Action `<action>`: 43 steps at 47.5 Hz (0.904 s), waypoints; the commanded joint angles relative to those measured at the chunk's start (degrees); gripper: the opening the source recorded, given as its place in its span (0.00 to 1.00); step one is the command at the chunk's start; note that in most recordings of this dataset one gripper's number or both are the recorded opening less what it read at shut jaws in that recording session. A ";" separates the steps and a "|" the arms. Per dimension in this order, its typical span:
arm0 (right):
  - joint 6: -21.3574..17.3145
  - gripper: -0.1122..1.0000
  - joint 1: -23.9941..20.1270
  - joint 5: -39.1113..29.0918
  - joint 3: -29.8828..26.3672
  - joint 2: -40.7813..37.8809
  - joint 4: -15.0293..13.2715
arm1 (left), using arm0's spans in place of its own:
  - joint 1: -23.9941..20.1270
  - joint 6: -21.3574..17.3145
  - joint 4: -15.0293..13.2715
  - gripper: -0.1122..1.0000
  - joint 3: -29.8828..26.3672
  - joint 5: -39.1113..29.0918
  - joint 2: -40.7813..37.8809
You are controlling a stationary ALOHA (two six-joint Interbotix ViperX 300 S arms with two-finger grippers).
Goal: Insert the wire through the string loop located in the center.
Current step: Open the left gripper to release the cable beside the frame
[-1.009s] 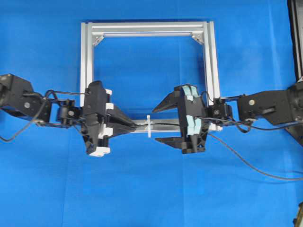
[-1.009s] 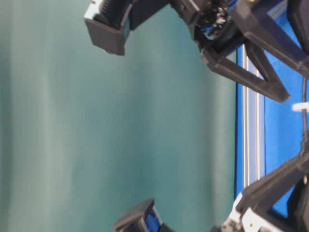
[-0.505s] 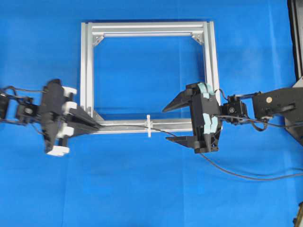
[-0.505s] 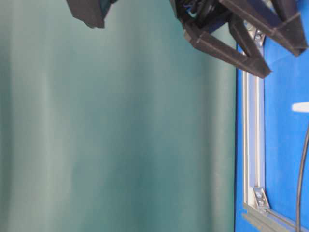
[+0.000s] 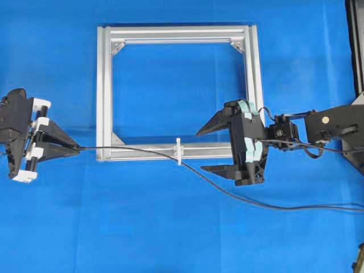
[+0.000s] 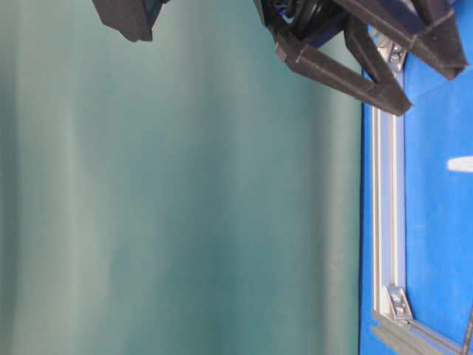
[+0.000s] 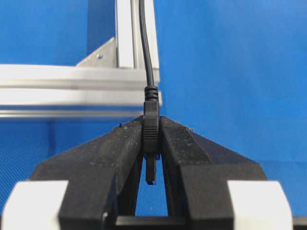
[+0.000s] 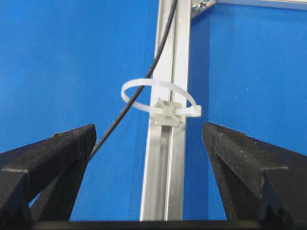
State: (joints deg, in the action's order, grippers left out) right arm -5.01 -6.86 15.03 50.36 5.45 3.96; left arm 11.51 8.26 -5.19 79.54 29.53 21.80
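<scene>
My left gripper [image 5: 75,149] [image 7: 151,125] is shut on the dark plug tip [image 7: 150,120] of the wire, out to the left of the silver frame. The thin black wire [image 5: 131,149] [image 7: 147,48] runs right from it along the frame's bottom bar, passes through the white string loop [image 5: 178,151] [image 8: 160,98] and trails off to the right over the blue mat. In the right wrist view the wire [image 8: 160,50] threads through the loop. My right gripper [image 5: 201,150] [image 8: 148,139] stands wide open just right of the loop, holding nothing.
The square aluminium frame [image 5: 104,85] lies flat on the blue mat, with corner brackets [image 5: 116,138] inside it. A dark post [image 5: 355,45] stands at the right edge. The table-level view shows a green backdrop and the frame's bar [image 6: 387,222].
My left gripper has pulled far to the left with the plug, drawing the wire through the loop. My right gripper has backed off slightly to the right and stays open.
</scene>
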 commanded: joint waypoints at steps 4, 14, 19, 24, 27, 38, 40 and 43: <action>-0.09 0.91 -0.18 0.35 -1.76 1.23 0.18 | 0.26 -0.53 0.53 0.17 -1.49 -3.52 -0.62; -0.09 0.91 -0.18 0.44 -2.37 1.23 0.18 | 0.26 -0.26 0.70 0.17 -4.48 -10.46 -3.78; -0.09 0.91 -0.18 0.44 -2.55 1.23 0.18 | 0.26 -0.26 0.79 0.17 -6.33 -12.66 -5.45; -0.09 0.91 -0.26 0.44 -2.64 1.23 0.35 | 0.26 -0.18 0.79 0.17 -7.03 -13.10 -6.24; -0.09 0.91 -0.44 0.35 -2.64 1.23 0.35 | 0.26 0.26 0.70 0.17 -7.03 -13.10 -6.15; -0.09 0.91 -0.44 0.18 -2.90 1.23 0.35 | 0.26 2.02 0.70 0.45 -6.86 -13.10 -5.98; -0.09 0.91 -0.44 0.18 -2.81 1.23 0.35 | 0.26 2.02 0.70 0.57 -6.77 -13.10 -5.89; -0.09 0.91 -0.44 0.18 -2.81 1.23 0.35 | 0.18 1.85 0.70 0.74 -6.59 -13.10 -5.71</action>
State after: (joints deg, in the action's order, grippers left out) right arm -5.01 -7.21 15.03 48.60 5.45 4.13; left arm 11.60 10.20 -4.57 73.21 16.26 15.47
